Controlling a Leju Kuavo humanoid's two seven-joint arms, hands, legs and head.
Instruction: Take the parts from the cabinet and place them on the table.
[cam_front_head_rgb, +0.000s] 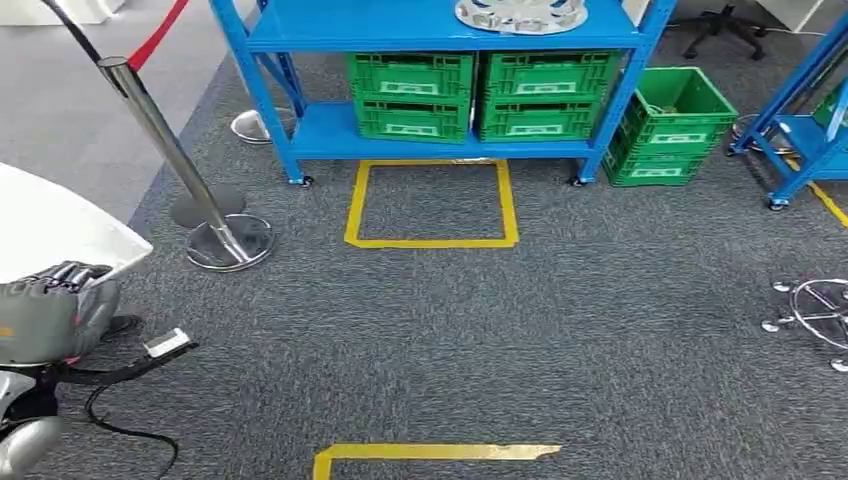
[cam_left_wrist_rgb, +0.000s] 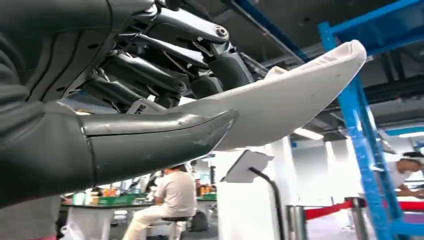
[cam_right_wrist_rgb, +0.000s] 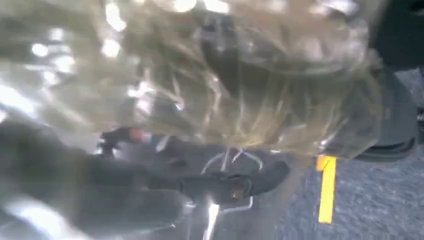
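Left robot hand (cam_front_head_rgb: 55, 300) grips white part (cam_front_head_rgb: 50, 225), carried well apart from blue cabinet (cam_front_head_rgb: 440, 40); right robot hand's state too blurred to tell.

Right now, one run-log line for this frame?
left hand: grips white part | right hand: blurred, unclear | ahead: blue shelf, green crates | table: unseen

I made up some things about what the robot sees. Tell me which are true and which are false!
1. The left hand holds a white part. True.
2. The crates on the blue shelf are red. False: the four crates there are green.
3. A yellow tape square lies on the carpet in front of the shelf. True.
4. The green crate beside the shelf stands on a table. False: it sits on the floor.
5. A silver round part lies on the upper shelf. True.
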